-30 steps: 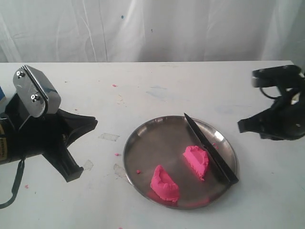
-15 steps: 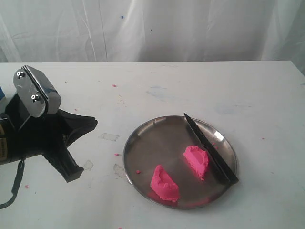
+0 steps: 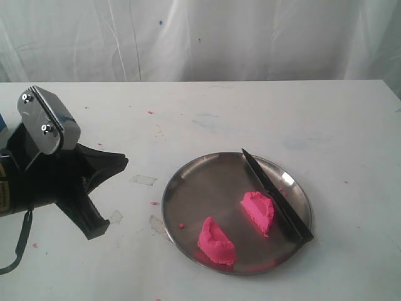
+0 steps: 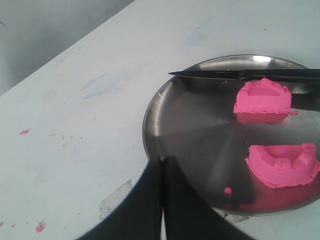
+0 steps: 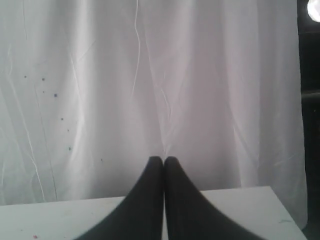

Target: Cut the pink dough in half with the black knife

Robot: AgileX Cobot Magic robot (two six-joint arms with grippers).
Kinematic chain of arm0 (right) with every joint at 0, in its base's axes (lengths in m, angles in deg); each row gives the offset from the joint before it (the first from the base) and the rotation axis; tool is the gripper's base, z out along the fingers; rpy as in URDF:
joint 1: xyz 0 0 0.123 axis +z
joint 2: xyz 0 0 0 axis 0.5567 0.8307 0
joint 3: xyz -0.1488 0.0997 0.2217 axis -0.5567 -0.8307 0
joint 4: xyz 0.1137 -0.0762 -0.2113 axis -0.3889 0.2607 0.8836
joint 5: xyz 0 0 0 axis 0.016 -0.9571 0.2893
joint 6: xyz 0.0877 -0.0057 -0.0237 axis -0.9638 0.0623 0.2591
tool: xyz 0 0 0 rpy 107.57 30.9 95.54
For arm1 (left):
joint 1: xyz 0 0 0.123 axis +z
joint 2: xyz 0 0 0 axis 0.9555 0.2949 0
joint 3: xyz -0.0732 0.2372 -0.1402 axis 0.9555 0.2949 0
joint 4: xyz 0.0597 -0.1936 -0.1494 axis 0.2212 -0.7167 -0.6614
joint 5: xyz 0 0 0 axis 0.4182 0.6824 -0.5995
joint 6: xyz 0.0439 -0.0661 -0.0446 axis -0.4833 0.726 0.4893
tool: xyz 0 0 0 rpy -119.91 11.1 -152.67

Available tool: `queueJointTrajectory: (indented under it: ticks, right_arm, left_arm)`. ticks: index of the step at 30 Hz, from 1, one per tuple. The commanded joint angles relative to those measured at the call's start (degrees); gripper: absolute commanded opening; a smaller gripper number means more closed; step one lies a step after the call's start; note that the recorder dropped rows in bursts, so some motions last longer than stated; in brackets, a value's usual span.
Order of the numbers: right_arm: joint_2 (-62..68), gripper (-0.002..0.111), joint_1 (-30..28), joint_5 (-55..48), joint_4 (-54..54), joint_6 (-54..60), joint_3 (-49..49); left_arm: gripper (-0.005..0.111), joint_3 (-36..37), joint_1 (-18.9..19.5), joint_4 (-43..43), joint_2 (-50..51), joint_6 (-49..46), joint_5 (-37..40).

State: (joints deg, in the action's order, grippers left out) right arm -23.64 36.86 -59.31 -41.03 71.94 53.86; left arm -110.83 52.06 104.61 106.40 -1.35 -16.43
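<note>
In the exterior view, the pink dough lies as two wedge-shaped pieces on the steel plate [image 3: 188, 188], one toward the near rim [image 3: 217, 241] and one nearer the middle [image 3: 257, 211], well apart, so the cut looks done. One black knife [image 3: 277, 195] rests on the plate beside the farther piece, its tip toward the far rim and its handle end hanging over the right rim. The left claw [image 3: 103, 164] sits over the white desk [image 3: 263, 113] off to the plate's left, holding nothing; the right arm is out of this view. A few pink crumbs [image 3: 150, 113] dot the desk. In the left wrist view, the left claw [image 4: 162, 200] shows its two fingers pressed together and empty, pointing at the plate's rim, with both dough halves and the knife blade [image 4: 215, 74] plain beyond it. In the right wrist view, the right claw [image 5: 164, 195] is likewise pressed together and empty, facing only the white curtain [image 5: 100, 90] above the desk edge. The likely risk is the overhanging handle: a passing arm that clips it could swing the knife off the plate or shove the blade into the nearer half. Count: two dough pieces, one knife, one plate, two claws.
</note>
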Motion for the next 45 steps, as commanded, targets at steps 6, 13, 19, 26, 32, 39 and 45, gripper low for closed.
queueJointTrajectory:
  ticks: [6, 13, 19, 26, 32, 39, 45]
  right_arm:
    - [-18.3, 0.0, -0.9, 14.7, 0.3, 12.2, -10.0]
    - [-19.6, 0.0, -2.6, 15.8, -0.2, -1.6, -30.1]
    - [-19.6, 0.0, -3.0, -10.6, 10.9, -5.8, -30.1]
    - [-19.6, 0.0, -3.0, -9.1, 12.4, -5.8, -30.1]
    - [-19.6, 0.0, -3.0, -9.1, 12.6, -5.8, -30.1]
    - [-19.6, 0.0, -3.0, -9.0, 12.5, -5.8, -30.1]
    - [-19.6, 0.0, -3.0, -9.0, 12.5, -5.8, -30.1]
  left_arm:
    - [0.0, 0.4, 0.1, 0.3, -0.6, 0.2, -0.1]
    - [0.0, 0.4, 0.1, 0.3, -0.5, 0.2, -0.3]
    - [0.0, 0.4, 0.1, 0.3, -0.5, 0.2, -0.1]
    - [0.0, 0.4, 0.1, 0.3, -0.5, 0.2, -0.4]
    - [0.0, 0.4, 0.1, 0.3, -0.5, 0.2, -0.4]
    - [0.0, 0.4, 0.1, 0.3, -0.5, 0.2, -0.4]
    - [0.0, 0.4, 3.2, 4.9, -2.9, 0.2, -0.6]
